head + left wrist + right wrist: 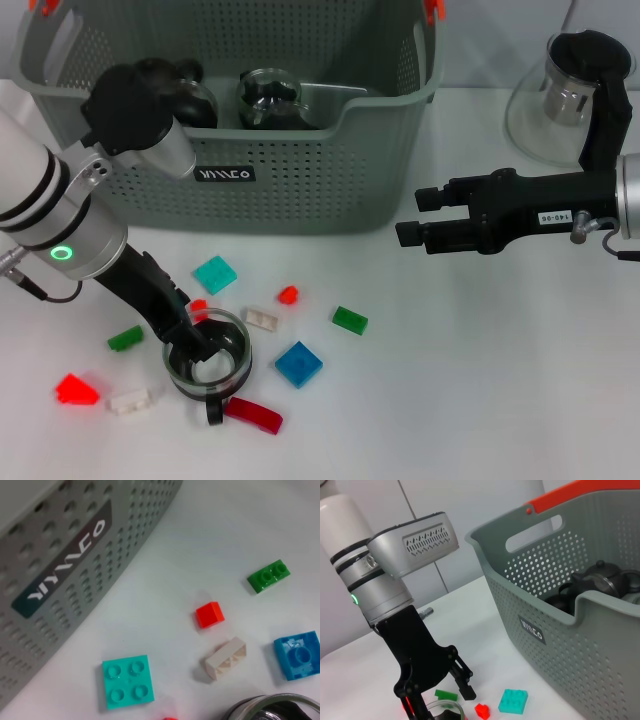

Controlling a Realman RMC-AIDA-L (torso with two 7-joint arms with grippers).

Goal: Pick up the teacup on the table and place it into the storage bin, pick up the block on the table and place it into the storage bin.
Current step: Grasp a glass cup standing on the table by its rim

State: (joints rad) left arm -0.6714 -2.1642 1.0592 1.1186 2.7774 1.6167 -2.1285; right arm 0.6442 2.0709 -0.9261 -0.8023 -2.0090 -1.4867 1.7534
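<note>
Before the storage bin (300,190), left pincer (203,335) is open at the upright teacup's (207,366) rim, handle toward the robot

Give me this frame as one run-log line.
left gripper: at teacup rim, one finger inside | right gripper: open, idle above table | storage bin: holds dark teaware | blocks: still on table

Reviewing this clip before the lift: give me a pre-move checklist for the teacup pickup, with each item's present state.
1. Left gripper at the teacup, one finger inside the rim: ok.
2. Grip closed firmly on the cup wall: not ok.
3. Teacup upright on the table: ok.
4. Red block lies against the cup's base and may get nudged: not ok.
5. Storage bin open on top, with dark teaware already inside: ok.
6. Right gripper is open and hovers apart from the cup: ok.
</note>
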